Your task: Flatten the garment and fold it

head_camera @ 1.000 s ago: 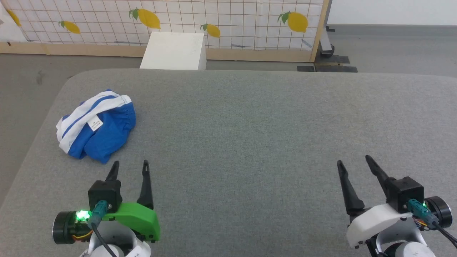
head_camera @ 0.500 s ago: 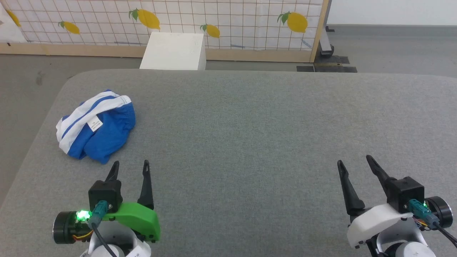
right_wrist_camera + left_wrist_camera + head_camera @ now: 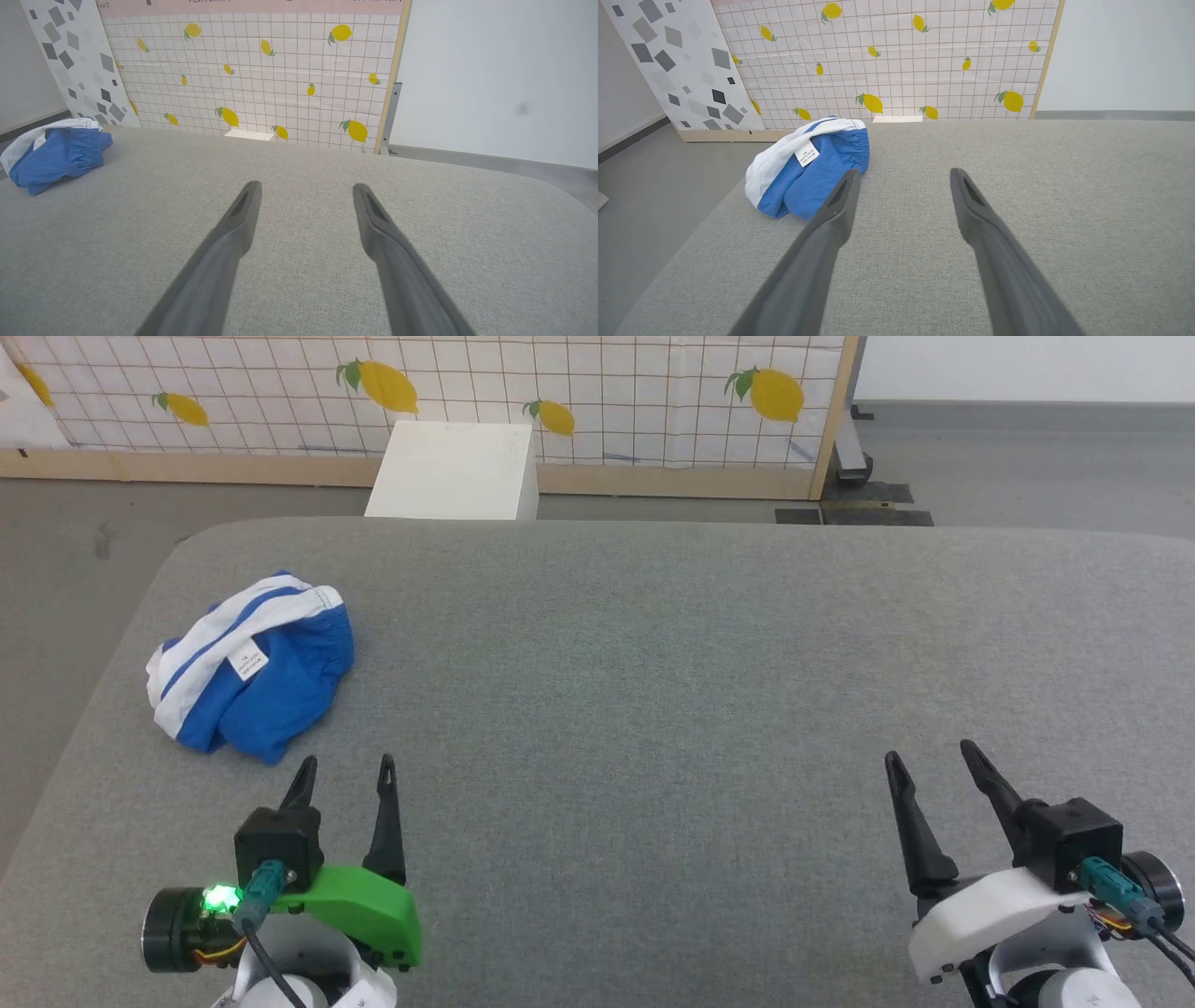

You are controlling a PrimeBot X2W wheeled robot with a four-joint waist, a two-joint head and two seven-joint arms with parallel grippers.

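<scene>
The garment, bright blue shorts with a white striped waistband and a small white label, lies bunched in a heap near the far left of the grey table. My left gripper stands open just in front of the heap and slightly to its right, nothing between its fingers. In the left wrist view the garment sits ahead and left of the left gripper. My right gripper is open over the table's near right, far from the garment, which lies at that view's left edge beyond the right gripper.
A white box stands on the floor behind the table's far edge. A lemon-patterned screen with a wooden frame lines the back. The table's rounded left edge drops to grey floor close to the garment.
Both grippers have opened much wider and stayed in place; the garment has not moved.
</scene>
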